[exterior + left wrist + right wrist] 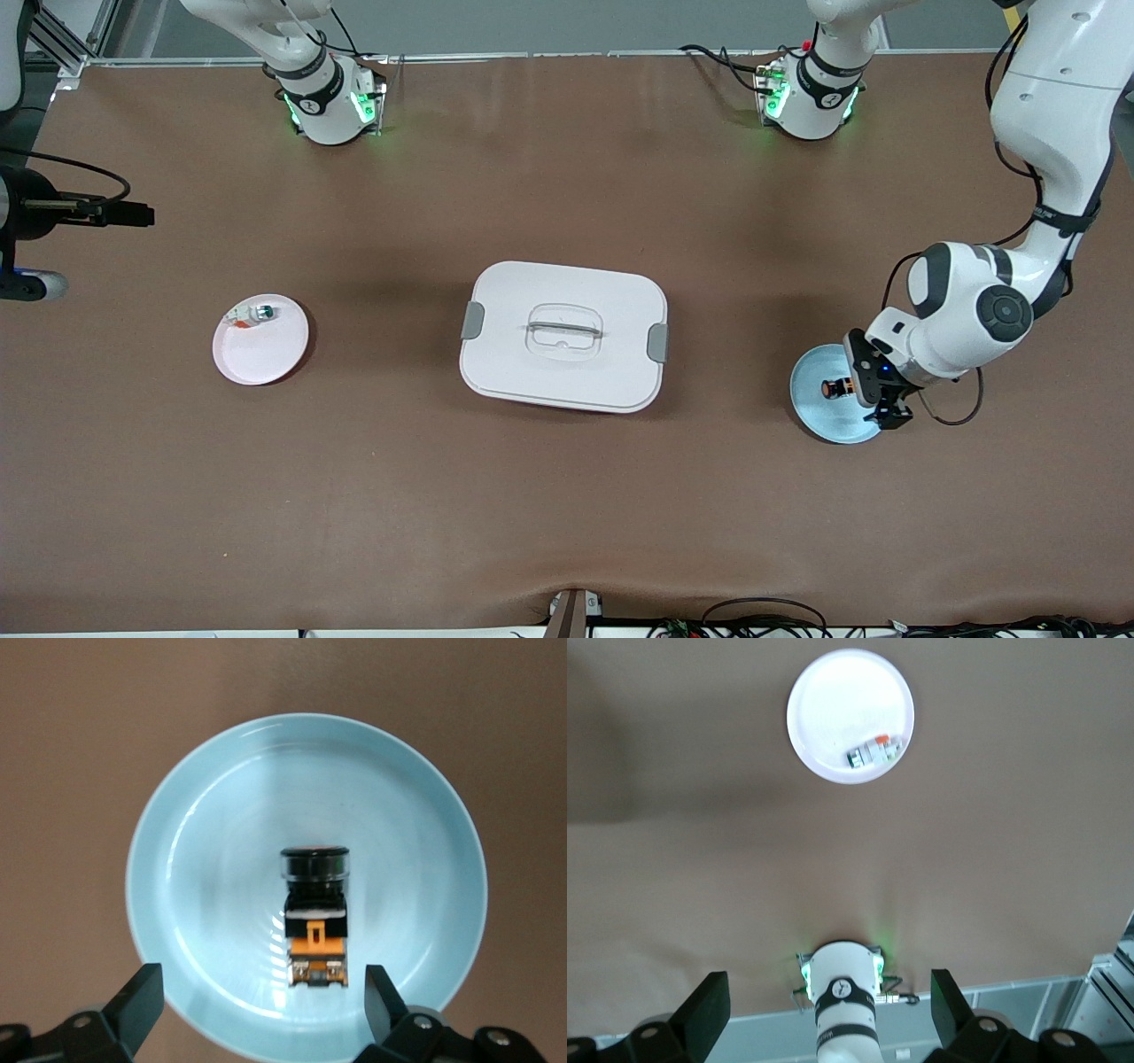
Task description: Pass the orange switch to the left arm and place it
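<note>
In the front view you see the box (563, 336) shut at the middle of the brown surface (567, 496). At its 3 o'clock, toward the left arm's end, lies the light-blue plate (819, 412), and the orange switch (836, 387) rests in it. Your left tool (889, 409) hangs over the plate's edge, at the switch's 4 o'clock. At the box's 9 o'clock lies the pink plate (260, 339), with a small white-and-green part (252, 314) at its 12 o'clock rim. The right tool is at the far left edge of this view; that arm waits up at its base (330, 105).

In the left wrist view you look straight down on the switch (314, 917) in the blue plate (186, 877). The tool's fingers (142, 997) stand wide, one on each side of the switch, touching nothing.

In the right wrist view the right tool (828, 1005) is spread wide and empty, high over the surface, with the pink plate (833, 709) and its part (877, 751) well below.
</note>
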### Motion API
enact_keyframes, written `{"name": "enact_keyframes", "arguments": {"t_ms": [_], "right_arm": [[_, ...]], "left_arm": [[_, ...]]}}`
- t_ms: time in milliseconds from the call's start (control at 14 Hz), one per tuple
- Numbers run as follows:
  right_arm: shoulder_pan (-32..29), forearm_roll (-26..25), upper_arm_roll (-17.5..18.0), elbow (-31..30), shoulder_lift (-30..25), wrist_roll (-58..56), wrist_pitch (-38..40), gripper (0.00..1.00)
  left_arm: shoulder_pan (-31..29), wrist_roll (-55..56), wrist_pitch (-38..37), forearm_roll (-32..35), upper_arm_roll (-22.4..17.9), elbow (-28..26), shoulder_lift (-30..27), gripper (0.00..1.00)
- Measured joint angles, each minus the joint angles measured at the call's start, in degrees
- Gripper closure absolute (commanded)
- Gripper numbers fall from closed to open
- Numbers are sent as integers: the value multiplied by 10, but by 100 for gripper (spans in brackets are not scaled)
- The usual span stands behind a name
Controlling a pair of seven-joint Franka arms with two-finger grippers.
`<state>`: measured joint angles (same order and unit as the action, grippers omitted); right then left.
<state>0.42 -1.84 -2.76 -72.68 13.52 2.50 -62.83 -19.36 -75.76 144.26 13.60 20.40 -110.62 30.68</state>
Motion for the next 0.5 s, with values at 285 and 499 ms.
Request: {"name": "enact_keyframes", "arguments": {"t_ms": [285,499], "right_arm": [[0,2,0,-75,-66,0,-69,0],[0,3,0,-95,-90,0,-90,0]], "left_arm": [[0,129,-99,0,10,21,-77,0],[1,236,-173,-1,29,57,-121,0]]}}
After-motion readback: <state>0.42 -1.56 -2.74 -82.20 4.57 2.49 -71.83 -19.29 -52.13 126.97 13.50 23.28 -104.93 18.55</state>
